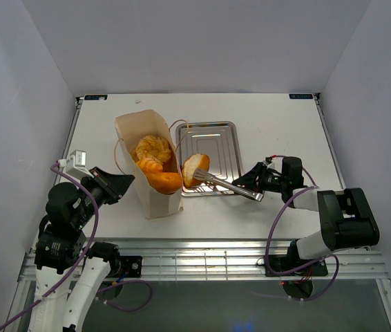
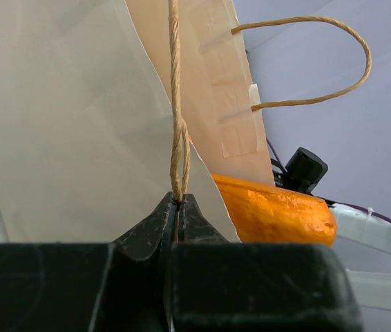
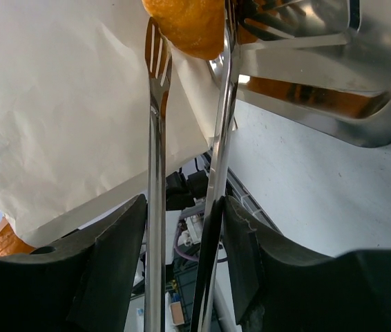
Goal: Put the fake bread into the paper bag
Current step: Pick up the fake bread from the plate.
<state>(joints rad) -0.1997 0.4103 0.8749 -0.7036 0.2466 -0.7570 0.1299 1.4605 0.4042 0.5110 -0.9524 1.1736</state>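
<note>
The fingers of the left gripper, bottom centre of the left wrist view, are pinched tight on one cord handle of the paper bag. This holds the mouth of the bag open. In the right wrist view, the right gripper has its dark fingers pressed against the two arms of metal tongs. The tongs squeeze a round roll at the top edge of the frame.

In the top view the bag sits left of centre. Some fake bread is already inside, a pale round piece above and glossy orange pieces below. The roll in the tongs hangs at the left edge of the silver tray, just beside the bag's open mouth.

The step in hand looks like carrying this roll into the bag. The tray seems otherwise bare, so the task appears to be near its end. The next move likely calls for passing the roll left over the bag's rim. The right fingers would then loosen so the tongs spring apart, while the left grip keeps the handle taut.

Everything rests on a white table. Plain white walls enclose it at the back and both sides, and a metal rail runs along the bottom of the frame.
</note>
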